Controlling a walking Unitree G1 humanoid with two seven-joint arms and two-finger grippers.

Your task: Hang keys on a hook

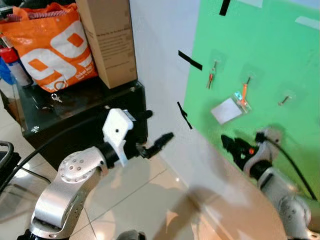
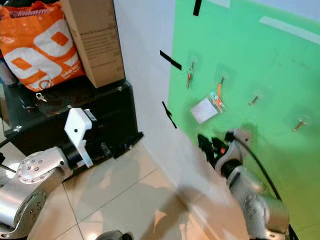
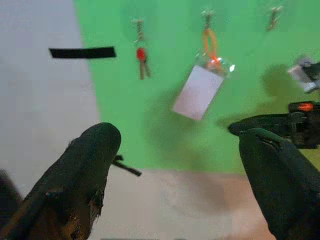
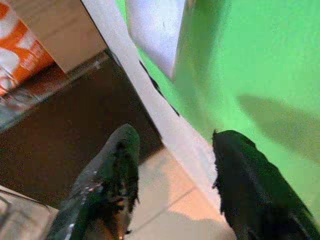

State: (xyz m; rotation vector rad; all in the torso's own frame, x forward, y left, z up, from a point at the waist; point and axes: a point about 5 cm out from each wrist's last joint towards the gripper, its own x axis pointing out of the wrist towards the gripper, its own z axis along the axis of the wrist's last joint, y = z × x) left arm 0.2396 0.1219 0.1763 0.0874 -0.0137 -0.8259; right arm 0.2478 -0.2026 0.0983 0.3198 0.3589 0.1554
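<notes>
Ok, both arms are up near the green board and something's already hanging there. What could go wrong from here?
1. Both end effectors look empty: the left end effector and the right end effector are open with nothing between the fingers, so no keys are in hand to hang.
2. The right end effector sits just below the orange lanyard with its card; rising could knock it off its hook.
3. A set of keys lies on the black cabinet, away from both arms.
</notes>
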